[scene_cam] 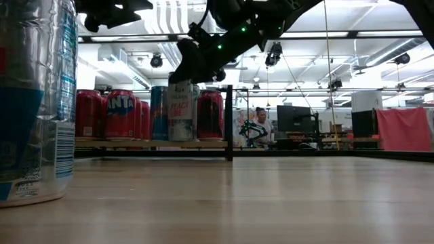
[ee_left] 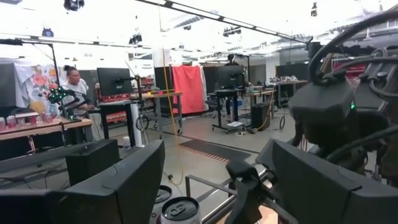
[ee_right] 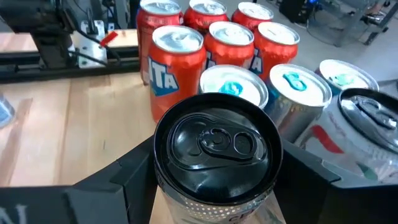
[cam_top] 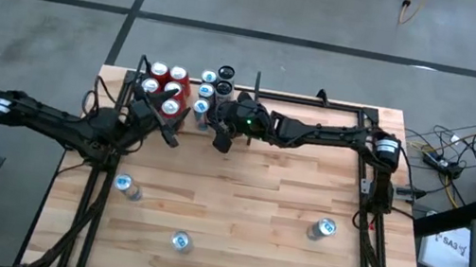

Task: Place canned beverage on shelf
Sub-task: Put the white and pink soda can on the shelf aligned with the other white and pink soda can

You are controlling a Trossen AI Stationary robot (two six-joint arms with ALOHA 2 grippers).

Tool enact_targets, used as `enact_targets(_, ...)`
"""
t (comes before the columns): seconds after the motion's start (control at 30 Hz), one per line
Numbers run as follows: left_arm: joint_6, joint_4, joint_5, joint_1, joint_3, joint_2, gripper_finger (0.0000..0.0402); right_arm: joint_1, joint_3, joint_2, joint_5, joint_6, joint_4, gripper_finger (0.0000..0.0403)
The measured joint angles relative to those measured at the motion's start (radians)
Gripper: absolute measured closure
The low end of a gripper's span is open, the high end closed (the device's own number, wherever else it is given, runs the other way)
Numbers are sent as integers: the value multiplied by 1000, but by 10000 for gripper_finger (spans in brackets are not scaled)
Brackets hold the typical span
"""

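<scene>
My right gripper [ee_right: 217, 186] is shut on a silver can with a black top [ee_right: 217, 146] at the near side of the shelf [scene_cam: 135, 144]. That shelf is a narrow black-framed bay at the table's far left. Several red cans [ee_right: 177, 59] and blue-and-silver cans [ee_right: 298, 84] stand on its wood plank. In the low view the held can [scene_cam: 182, 112] stands upright among them with its base at plank level. Whether it rests on the plank, I cannot tell. My left gripper [cam_top: 165, 130] hovers open and empty just left of the right gripper, near the shelf's front. My right gripper pinches the can's upper wall [ee_right: 163, 186], just under the black rim, between its two fingers, one on each side. The fingers [scene_cam: 193, 64] come from the table's right and near side, slanting slightly down. The can stays upright in the hold.
A wider bay of the same black frame [cam_top: 319, 103] runs along the far edge to the right. Three loose silver cans stand on the near half of the table [cam_top: 124, 186], [cam_top: 181, 240], [cam_top: 323, 229]. One of them [scene_cam: 34, 102] looms close in the low view.
</scene>
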Motion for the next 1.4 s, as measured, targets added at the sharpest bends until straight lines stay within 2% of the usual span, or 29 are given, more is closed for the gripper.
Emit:
enact_targets(0.33,4,2,-10,0,0,-3,120,-12,0,4,28,12,-5,160)
enact_targets(0.6,4,2,-10,0,0,-1,120,-14,2,4,27,5,0,99)
enact_targets(0.73,4,2,-10,0,0,-1,120,-14,3,4,30,2,0,83)
enact_targets(1.13,0,2,-10,0,0,-1,120,-14,3,4,50,-18,-5,88)
enact_targets(1.4,3,2,-10,0,0,-1,120,-14,2,2,51,-29,-1,73)
